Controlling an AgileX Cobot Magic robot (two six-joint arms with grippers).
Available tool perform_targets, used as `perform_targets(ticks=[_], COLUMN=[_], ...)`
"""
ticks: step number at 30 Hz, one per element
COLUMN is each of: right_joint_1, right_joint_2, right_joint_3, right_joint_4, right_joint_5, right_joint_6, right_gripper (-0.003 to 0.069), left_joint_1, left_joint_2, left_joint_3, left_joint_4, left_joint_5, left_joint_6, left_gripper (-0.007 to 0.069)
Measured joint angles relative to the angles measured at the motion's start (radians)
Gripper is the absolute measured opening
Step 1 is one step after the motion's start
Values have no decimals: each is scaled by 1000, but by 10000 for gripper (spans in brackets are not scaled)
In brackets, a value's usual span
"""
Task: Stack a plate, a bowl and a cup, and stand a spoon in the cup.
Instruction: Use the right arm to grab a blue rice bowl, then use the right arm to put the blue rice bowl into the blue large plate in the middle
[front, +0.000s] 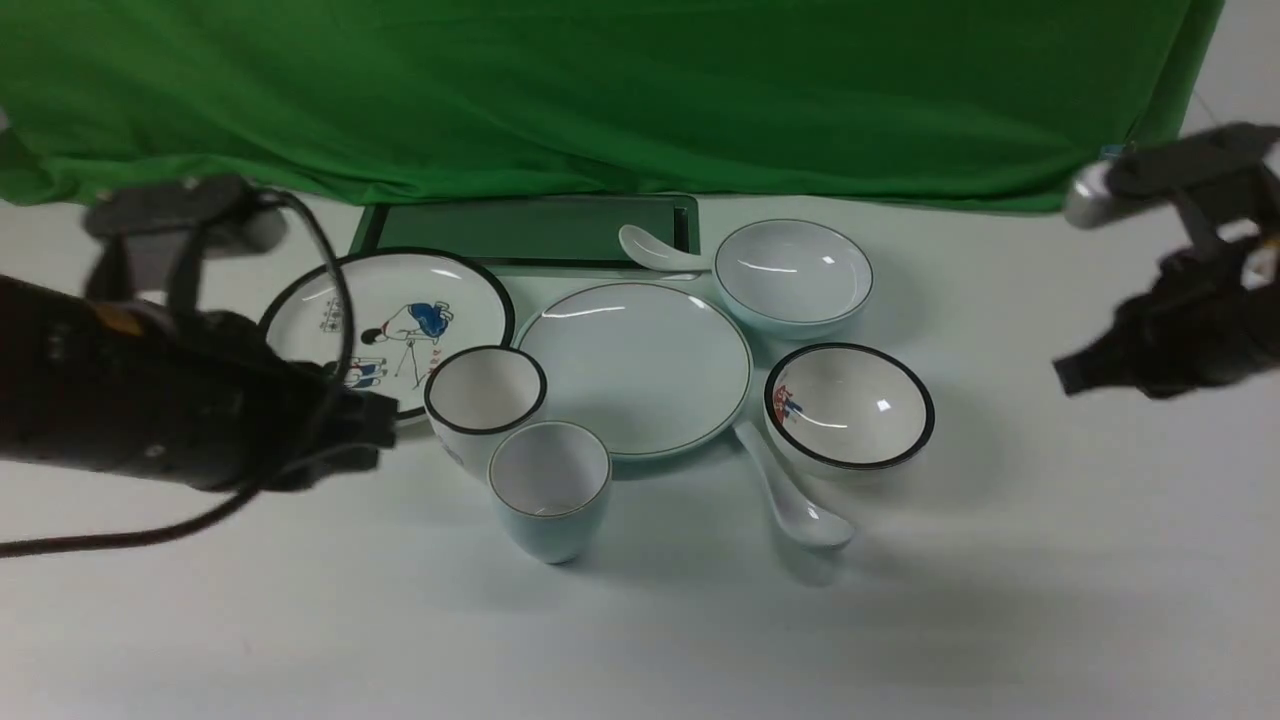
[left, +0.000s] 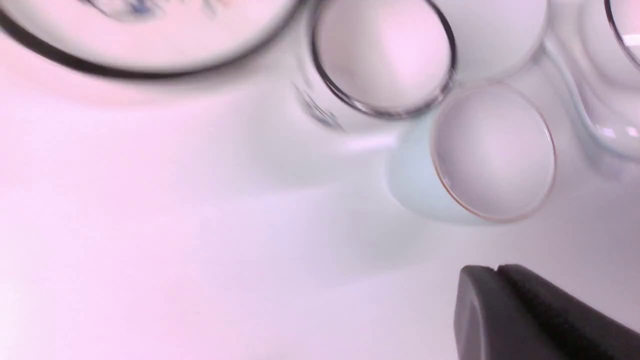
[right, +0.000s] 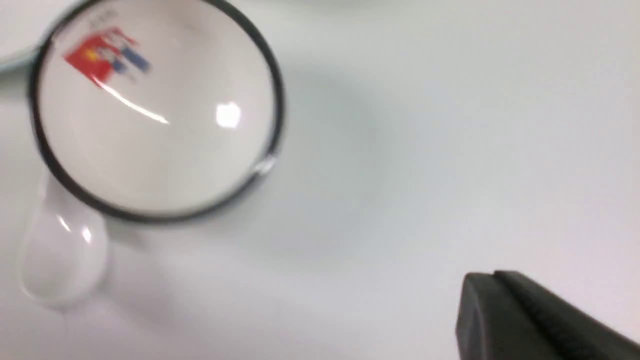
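Note:
The plain pale plate (front: 640, 365) lies mid-table. The plain bowl (front: 793, 272) stands behind it to the right. The pale blue cup (front: 550, 485) stands upright in front of the plate, also in the left wrist view (left: 495, 150). One white spoon (front: 650, 250) lies behind the plate and another (front: 795, 500) lies in front to the right. I cannot make out marks on either. My left gripper (front: 385, 420) (left: 497, 270) is shut and empty, left of the cups. My right gripper (front: 1065, 375) (right: 492, 275) is shut and empty, far right.
A black-rimmed cartoon plate (front: 400, 320), a black-rimmed cup (front: 485, 395) touching the pale cup, and a black-rimmed bowl (front: 850, 405) (right: 155, 110) crowd the set. A dark tray (front: 530, 230) lies at the back in front of a green cloth (front: 600, 90).

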Motion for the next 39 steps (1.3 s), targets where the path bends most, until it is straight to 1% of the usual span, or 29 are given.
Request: perform_targets(ticks=[3,5,6,7,8,9,12,14,15,16,17,18,20,22,23,24,26,27,28,29,31,32,33,34,35,36,38,39], right_joint_1=[9,9,9,9,10,10,12,16,17,18,18,19,19,19,19,19,19,19,19,19,19,19,17,17,17,17,42,56], right_joint_2=[167,255,287,328,407,444,580,639,689,709,722,763,812,836,850,855,857,857,857,852,830,826,804,800,770,766,711,702], right_joint_3=[-227,-362,-391,-448,-567,-603,-772,-834,-874,-897,-902,-931,-952,-956,-956,-956,-956,-957,-958,-961,-961,-962,-963,-965,-974,-975,-990,-993], right_joint_4=[59,87,90,97,113,119,159,163,166,166,168,167,160,159,159,159,159,158,158,161,162,162,169,170,199,203,261,273], right_joint_5=[77,117,125,142,172,180,182,181,180,179,179,170,144,129,126,124,121,119,119,113,124,127,141,147,175,175,230,238], right_joint_6=[-37,-46,-46,-46,-46,-46,-17,7,19,24,26,33,36,36,36,35,34,32,32,35,45,44,46,43,23,23,-39,-48], right_gripper=[157,211,224,255,297,316,384,414,429,435,435,433,406,353,306,260,214,134,118,81,73,73,73,73,73,73,73,73], left_joint_1=[-38,-68,-80,-97,-129,-144,-184,-186,-186,-186,-186,-186,-186,-186,-186,-186,-186,-186,-186,-186,-186,-186,-186,-186,-186,-186,-186,-186], left_joint_2=[78,100,105,109,114,114,116,116,116,116,116,116,119,120,120,120,120,120,120,120,127,128,141,142,163,168,208,226], left_joint_3=[-1,-1,-1,-2,-3,-3,-3,-4,-4,-4,-4,-4,-4,-4,-4,-4,-4,-4,-4,-4,-4,-4,-4,-4,-5,-5,-5,-5], left_joint_4=[-59,-57,-54,-43,-14,9,99,140,163,174,174,182,183,186,189,190,190,190,190,190,190,190,190,190,190,190,187,181], left_joint_5=[1,1,1,1,-2,-8,-57,-94,-122,-144,-144,-173,-205,-217,-217,-217,-217,-217,-217,-217,-217,-217,-217,-217,-218,-218,-219,-222], left_joint_6=[33,37,37,37,24,9,-82,-131,-162,-177,-179,-192,-199,-199,-199,-199,-199,-199,-199,-199,-199,-199,-199,-199,-199,-199,-199,-199], left_gripper=[-4,15,22,38,68,84,165,216,265,293,300,346,399,424,434,435,434,421,419,402,363,356,327,327,299,296,273,269])
